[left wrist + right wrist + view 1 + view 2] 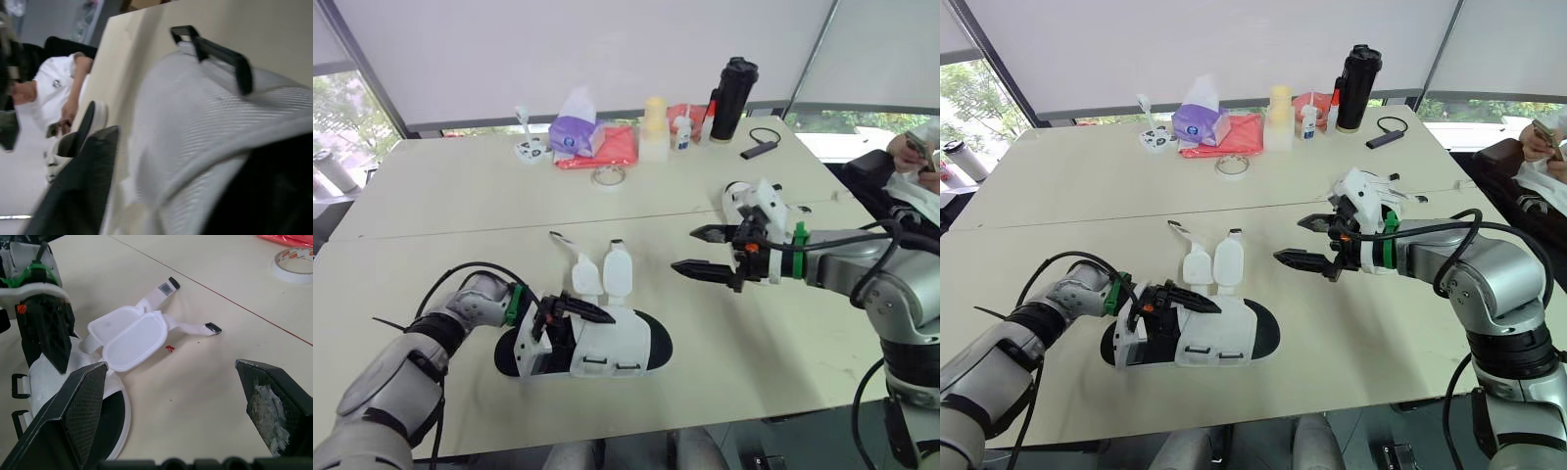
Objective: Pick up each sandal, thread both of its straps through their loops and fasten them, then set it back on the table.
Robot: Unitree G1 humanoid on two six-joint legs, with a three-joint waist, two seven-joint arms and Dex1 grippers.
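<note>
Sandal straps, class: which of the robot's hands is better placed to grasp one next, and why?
Right. The open right hand hovers free beside the loose straps, while the left hand is down on the sandal itself.

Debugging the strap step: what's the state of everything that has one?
Sandal: on table, straps unfastened.
Left gripper: at sandal.
Right gripper: fingers open, empty.
Bottle: upright, capped.
Tape: lying flat.
</note>
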